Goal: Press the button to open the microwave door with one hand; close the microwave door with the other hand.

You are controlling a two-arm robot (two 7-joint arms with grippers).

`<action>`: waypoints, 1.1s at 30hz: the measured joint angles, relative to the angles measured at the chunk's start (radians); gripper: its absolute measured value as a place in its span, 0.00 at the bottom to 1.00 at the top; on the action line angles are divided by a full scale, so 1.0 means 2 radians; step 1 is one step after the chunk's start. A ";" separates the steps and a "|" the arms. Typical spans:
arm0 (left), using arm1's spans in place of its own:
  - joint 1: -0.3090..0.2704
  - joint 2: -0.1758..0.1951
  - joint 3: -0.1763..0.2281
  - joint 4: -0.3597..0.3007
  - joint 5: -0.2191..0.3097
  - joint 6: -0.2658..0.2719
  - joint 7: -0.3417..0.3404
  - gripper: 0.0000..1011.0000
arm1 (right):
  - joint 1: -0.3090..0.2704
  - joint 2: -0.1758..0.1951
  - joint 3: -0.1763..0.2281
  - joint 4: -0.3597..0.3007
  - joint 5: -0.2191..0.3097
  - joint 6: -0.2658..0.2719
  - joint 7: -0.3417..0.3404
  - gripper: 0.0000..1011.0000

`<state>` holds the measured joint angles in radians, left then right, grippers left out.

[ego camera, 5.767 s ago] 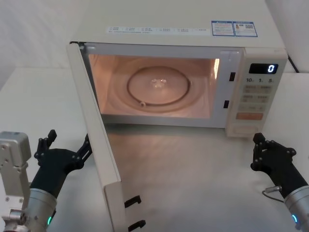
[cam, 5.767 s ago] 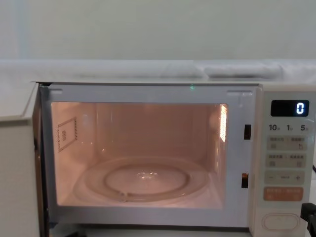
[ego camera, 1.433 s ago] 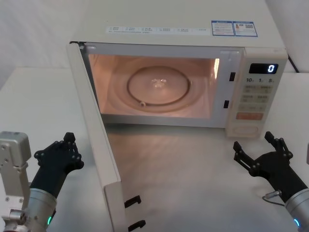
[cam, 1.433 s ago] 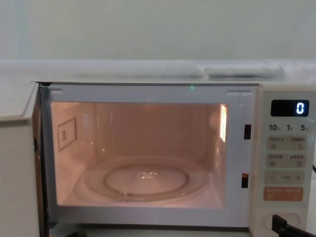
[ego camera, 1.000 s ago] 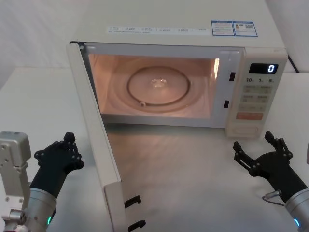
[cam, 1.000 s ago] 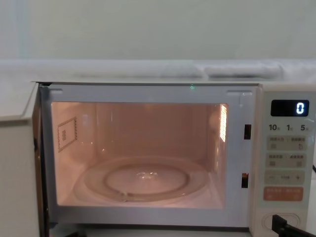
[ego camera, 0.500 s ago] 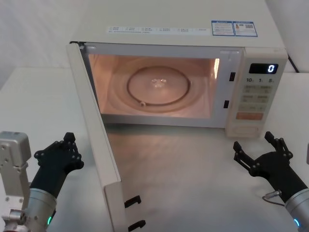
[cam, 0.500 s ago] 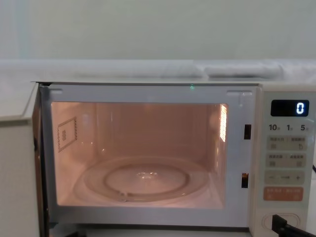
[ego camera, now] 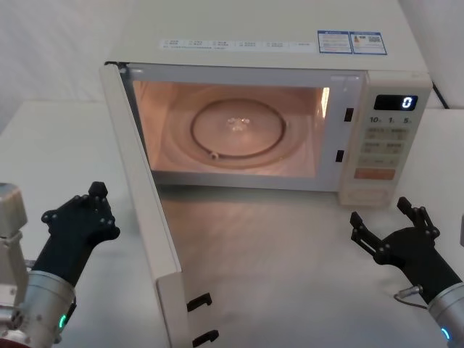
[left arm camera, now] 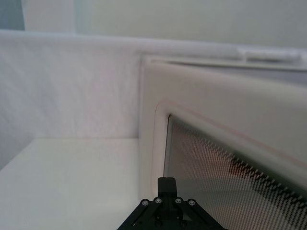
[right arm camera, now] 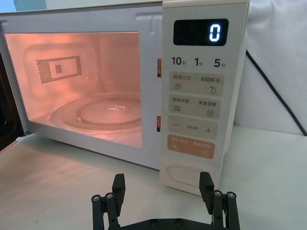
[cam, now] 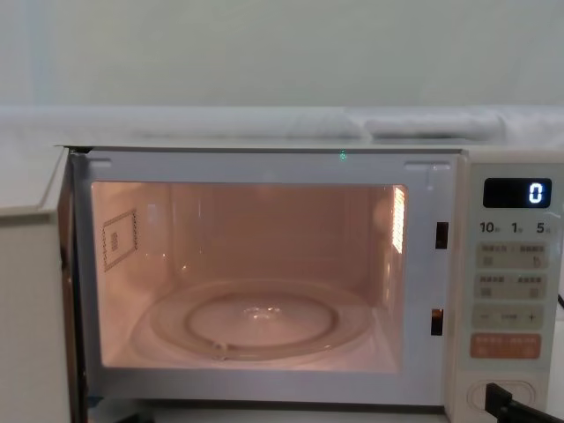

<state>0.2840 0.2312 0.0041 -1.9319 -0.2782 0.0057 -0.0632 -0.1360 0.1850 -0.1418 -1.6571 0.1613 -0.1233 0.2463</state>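
The microwave door point(ego camera: 148, 210) stands wide open, swung out toward me on its left hinge, and the cavity is lit. In the left wrist view its outer face point(left arm camera: 230, 158) with the dark window and pink outline is close ahead. My left gripper point(ego camera: 96, 191) is shut and hovers left of the door's outer side, apart from it; its tip point(left arm camera: 166, 184) points at the window's edge. The button point(ego camera: 370, 194) sits at the bottom of the control panel. My right gripper point(ego camera: 378, 212) is open just in front of and below it, its fingers point(right arm camera: 118, 184) straddling the button point(right arm camera: 184, 175) without touching.
The microwave body point(ego camera: 275, 29) fills the back of the white table point(ego camera: 290, 275). The open door splits the near space between my two arms. A black cable point(right arm camera: 273, 91) runs down behind the microwave's right side. In the chest view a right finger point(cam: 495, 398) overlaps the button.
My left arm has shifted a little to the left and up beside the door, its gripper now shut. The right gripper has opened; the door has not moved.
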 joint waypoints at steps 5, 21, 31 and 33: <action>0.008 0.005 -0.018 -0.028 -0.017 0.006 -0.025 0.00 | 0.000 0.000 0.000 0.000 0.000 0.000 0.000 0.99; 0.027 0.060 -0.085 -0.087 -0.095 0.024 -0.095 0.00 | 0.000 0.000 0.000 0.000 0.000 0.000 0.000 0.99; 0.024 0.098 -0.086 -0.087 -0.131 0.040 -0.130 0.00 | 0.000 0.000 0.000 0.000 0.000 0.000 0.000 0.99; 0.019 0.105 -0.076 -0.083 -0.133 0.040 -0.134 0.00 | 0.000 0.000 0.000 0.000 0.000 0.000 0.000 0.99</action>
<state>0.3226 0.4403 -0.1480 -2.0983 -0.5436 0.0863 -0.3306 -0.1360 0.1850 -0.1418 -1.6571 0.1613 -0.1233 0.2464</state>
